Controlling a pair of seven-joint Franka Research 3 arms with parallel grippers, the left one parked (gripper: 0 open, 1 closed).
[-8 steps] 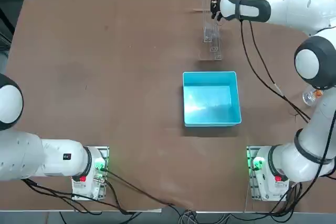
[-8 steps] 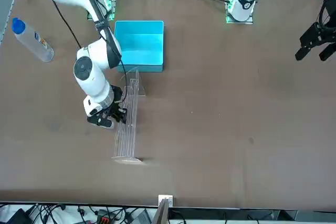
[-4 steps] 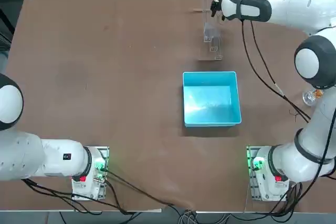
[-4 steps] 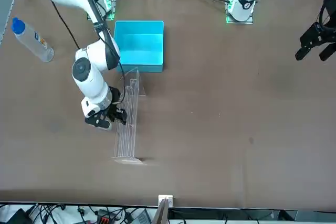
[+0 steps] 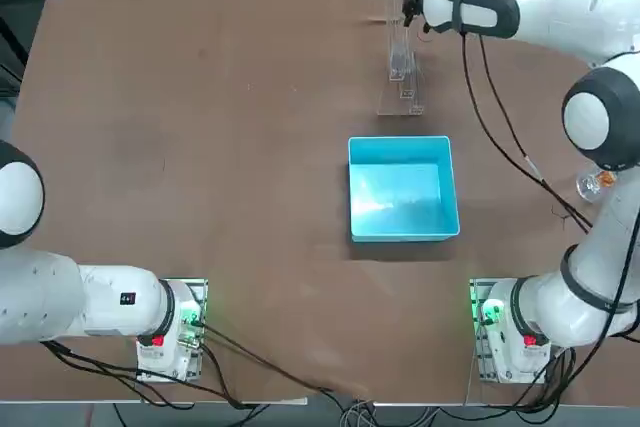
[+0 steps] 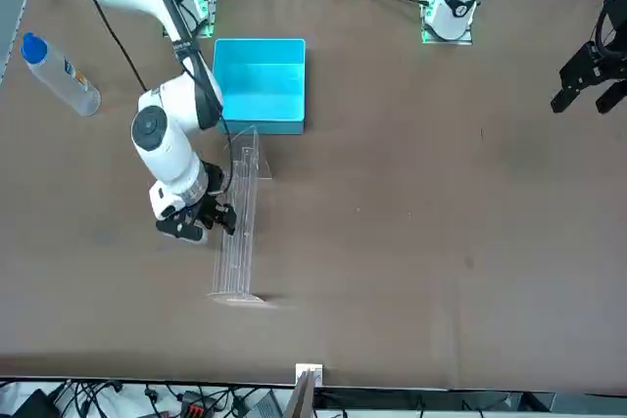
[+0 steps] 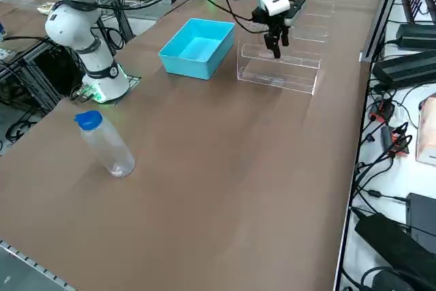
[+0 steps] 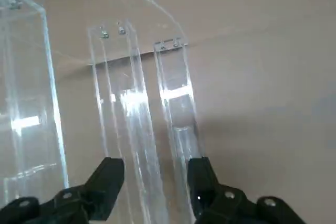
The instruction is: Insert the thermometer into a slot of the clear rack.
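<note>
On the wide brown table (image 5: 200,147), beyond the square light-blue bin (image 5: 402,187), the long transparent acrylic rack (image 5: 402,67) stands under the right gripper (image 8: 155,179), whose fingers are parted and empty, the thin thermometer indistinguishable among its tiers; a careless withdrawal could tip the light rack.

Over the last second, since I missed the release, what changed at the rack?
The right hand opened beside the clear rack and drew slightly back from it, toward the table's far edge in the top view; its fingers now stand apart with nothing between them. The thermometer itself cannot be made out. The rack, the blue bin and the bottle stayed put.
</note>
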